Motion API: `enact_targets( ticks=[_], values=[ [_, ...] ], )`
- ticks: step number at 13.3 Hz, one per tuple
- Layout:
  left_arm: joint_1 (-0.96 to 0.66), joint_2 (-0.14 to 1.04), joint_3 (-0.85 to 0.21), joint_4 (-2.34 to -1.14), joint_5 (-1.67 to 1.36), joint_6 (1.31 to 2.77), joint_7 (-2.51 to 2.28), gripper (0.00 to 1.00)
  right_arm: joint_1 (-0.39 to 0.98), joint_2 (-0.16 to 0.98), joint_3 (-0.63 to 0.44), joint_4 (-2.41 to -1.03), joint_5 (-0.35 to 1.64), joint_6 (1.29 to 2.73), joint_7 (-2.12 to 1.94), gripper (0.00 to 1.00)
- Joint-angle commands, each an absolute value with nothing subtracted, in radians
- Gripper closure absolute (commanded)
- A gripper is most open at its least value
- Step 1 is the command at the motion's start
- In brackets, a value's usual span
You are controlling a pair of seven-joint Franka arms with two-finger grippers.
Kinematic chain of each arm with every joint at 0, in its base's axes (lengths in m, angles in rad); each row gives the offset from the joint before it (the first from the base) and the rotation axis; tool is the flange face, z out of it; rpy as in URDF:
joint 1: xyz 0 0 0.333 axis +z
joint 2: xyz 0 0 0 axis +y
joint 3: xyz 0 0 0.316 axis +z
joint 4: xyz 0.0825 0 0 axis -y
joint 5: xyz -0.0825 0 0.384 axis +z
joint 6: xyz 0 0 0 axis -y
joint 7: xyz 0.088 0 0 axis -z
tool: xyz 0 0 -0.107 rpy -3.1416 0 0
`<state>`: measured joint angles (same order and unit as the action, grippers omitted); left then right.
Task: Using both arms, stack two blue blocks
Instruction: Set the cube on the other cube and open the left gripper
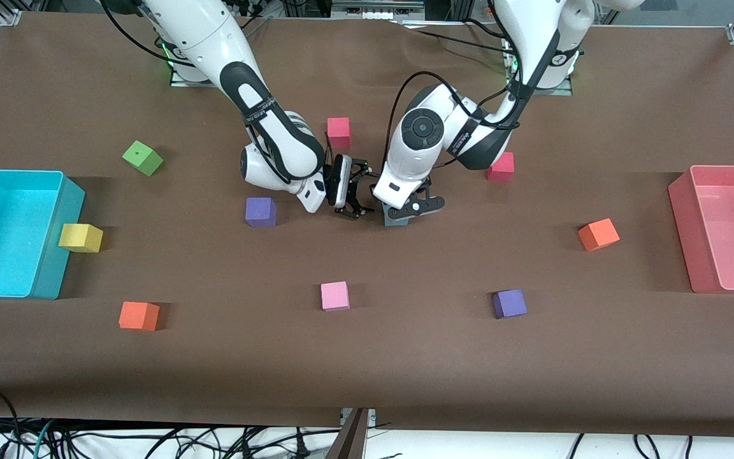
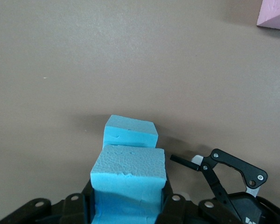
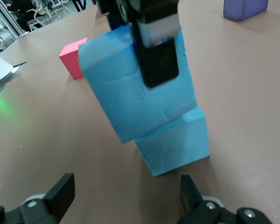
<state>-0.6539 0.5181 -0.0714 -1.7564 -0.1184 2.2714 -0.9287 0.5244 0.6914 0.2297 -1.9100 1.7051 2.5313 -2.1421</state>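
Mid-surface, the left gripper [image 1: 407, 213] has its jaws clamped on a sky-blue foam cube [image 3: 135, 81], resting tilted atop the second sky-blue foam cube [image 3: 177, 142]. Just beside, the right gripper [image 3: 126, 196] hangs, jaws apart.

Two glossy white arms with rounded shells, black bands at the joints. Black cables looped along both, clipped near the wrists. Round dark-grey cap on the left arm's wrist housing. Small printed lettering on the black bands. Left end effector [image 1: 413, 209] and right end effector [image 1: 355, 203] matte black, slim linkages with silver screws, flat rectangular fingers [image 3: 159, 56].
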Motion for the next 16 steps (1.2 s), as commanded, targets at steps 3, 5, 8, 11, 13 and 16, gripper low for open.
enact_targets(
  ticks=[3,5,8,11,13,16],
  values=[
    [-0.664,0.537,-0.064,-1.732,-0.121,2.292,-0.931,1.00,0.518,0.698,0.233,-1.904,1.732,2.522,-2.175,0.00],
    [-0.663,0.538,-0.063,-1.732,-0.117,2.293,-0.920,1.00,0.518,0.698,0.233,-1.902,1.732,2.522,-2.175,0.00],
    [-0.663,0.537,-0.063,-1.738,-0.075,2.293,-0.920,1.00,0.518,0.698,0.233,-1.901,1.732,2.520,-2.175,0.00],
    [-0.663,0.540,-0.063,-1.738,-0.077,2.295,-0.920,1.00,0.518,0.698,0.233,-1.898,1.736,2.520,-2.175,0.00],
    [-0.663,0.549,-0.063,-1.738,-0.075,2.298,-0.923,1.00,0.518,0.698,0.233,-1.899,1.736,2.522,-2.175,0.00],
    [-0.663,0.554,-0.063,-1.744,-0.077,2.313,-0.923,1.00,0.518,0.698,0.233,-1.899,1.736,2.522,-2.175,0.00]
  ],
)
